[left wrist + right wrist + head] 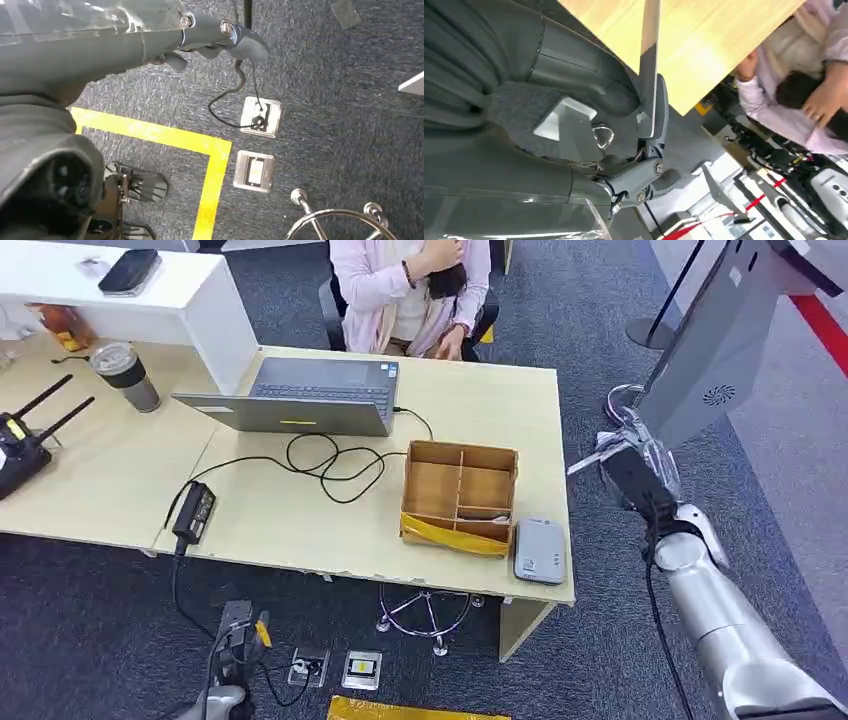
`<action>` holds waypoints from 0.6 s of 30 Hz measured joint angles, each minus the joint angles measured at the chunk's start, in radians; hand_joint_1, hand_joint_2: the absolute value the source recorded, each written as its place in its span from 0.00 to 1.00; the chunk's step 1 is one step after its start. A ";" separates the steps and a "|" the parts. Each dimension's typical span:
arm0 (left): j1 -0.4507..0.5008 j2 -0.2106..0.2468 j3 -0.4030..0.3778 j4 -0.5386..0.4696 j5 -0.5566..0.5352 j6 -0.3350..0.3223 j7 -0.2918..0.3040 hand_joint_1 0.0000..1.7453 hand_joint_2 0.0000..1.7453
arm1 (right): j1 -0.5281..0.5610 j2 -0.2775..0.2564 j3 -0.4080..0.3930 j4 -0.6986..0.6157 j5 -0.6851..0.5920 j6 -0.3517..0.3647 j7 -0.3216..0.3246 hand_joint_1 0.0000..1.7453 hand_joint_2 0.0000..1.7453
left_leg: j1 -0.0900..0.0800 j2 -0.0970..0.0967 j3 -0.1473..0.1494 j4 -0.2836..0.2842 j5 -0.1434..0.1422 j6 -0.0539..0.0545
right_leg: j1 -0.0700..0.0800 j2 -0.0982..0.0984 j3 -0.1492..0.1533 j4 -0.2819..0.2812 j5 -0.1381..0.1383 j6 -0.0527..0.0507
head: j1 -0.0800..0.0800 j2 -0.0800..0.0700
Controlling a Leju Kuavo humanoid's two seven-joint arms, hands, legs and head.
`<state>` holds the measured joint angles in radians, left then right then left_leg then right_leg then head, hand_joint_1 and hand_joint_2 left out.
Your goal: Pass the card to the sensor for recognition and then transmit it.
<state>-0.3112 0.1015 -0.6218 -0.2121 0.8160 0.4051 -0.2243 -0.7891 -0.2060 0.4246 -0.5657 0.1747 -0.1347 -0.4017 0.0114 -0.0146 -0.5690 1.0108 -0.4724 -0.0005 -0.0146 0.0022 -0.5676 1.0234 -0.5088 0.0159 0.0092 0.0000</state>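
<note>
Our right hand pinched the card edge-on between thumb and fingers, held off the right end of the desk, probably so a flat face could meet the grey sensor lying near that desk corner, just beside the wooden box. The box wall crowded the sensor's left; its right side and the desk edge lay open. Our left hand hung over the carpet, fingers loosely apart, holding nothing.
</note>
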 joint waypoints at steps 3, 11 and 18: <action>0.004 0.003 0.000 0.000 0.000 0.002 0.000 0.00 0.00 | 0.026 -0.017 -0.002 0.013 -0.016 -0.004 -0.014 1.00 1.00 | 0.000 0.000 0.000 0.000 0.000 0.000 | 0.000 0.000 0.000 0.000 0.000 0.000 | 0.000 0.000; 0.006 0.008 0.002 0.000 0.009 0.021 -0.013 0.00 0.00 | 0.065 -0.025 -0.001 0.048 -0.018 0.010 -0.017 1.00 1.00 | 0.000 0.000 0.000 0.000 0.000 -0.001 | 0.000 0.000 0.000 0.000 0.000 0.000 | 0.000 0.000; 0.005 0.010 0.002 0.000 0.003 0.020 -0.016 0.00 0.00 | 0.093 0.002 0.002 0.088 0.013 0.005 -0.012 1.00 1.00 | 0.000 0.000 -0.001 0.000 0.000 -0.001 | 0.000 0.000 0.000 0.000 0.000 0.000 | 0.000 0.000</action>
<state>-0.3064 0.1114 -0.6195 -0.2121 0.8194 0.4250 -0.2407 -0.6962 -0.2041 0.4268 -0.4772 0.1880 -0.1293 -0.4139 0.0115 -0.0142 -0.5698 1.0106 -0.4728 -0.0010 -0.0145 0.0022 -0.5679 1.0238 -0.5088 0.0158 0.0092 0.0000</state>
